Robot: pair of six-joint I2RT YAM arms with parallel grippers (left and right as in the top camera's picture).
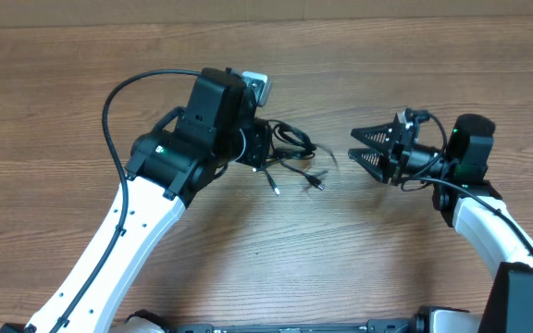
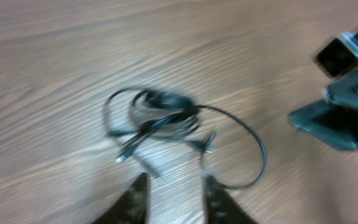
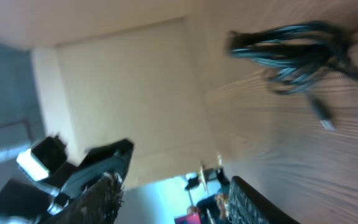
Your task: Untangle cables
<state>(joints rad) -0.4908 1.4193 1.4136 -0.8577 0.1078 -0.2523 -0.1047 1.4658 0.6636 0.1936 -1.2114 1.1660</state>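
The cables (image 1: 291, 148) lie on the wooden table as a small black tangle, with two plug ends (image 1: 316, 183) trailing toward the front. My left gripper (image 1: 268, 154) is at the tangle's left edge, mostly hidden under its own wrist. In the left wrist view the cables (image 2: 160, 118) lie just beyond the left gripper (image 2: 176, 185), whose jaws stand apart with bare wood between them. My right gripper (image 1: 353, 147) hovers to the right of the tangle, open and holding nothing. From the right wrist the cables (image 3: 297, 53) show far off, away from the right gripper (image 3: 173, 186).
The wooden table (image 1: 248, 250) stretches all around the tangle. A thick black arm cable (image 1: 118, 102) arcs over the left arm. The right gripper's body (image 2: 337, 118) shows at the right edge of the left wrist view.
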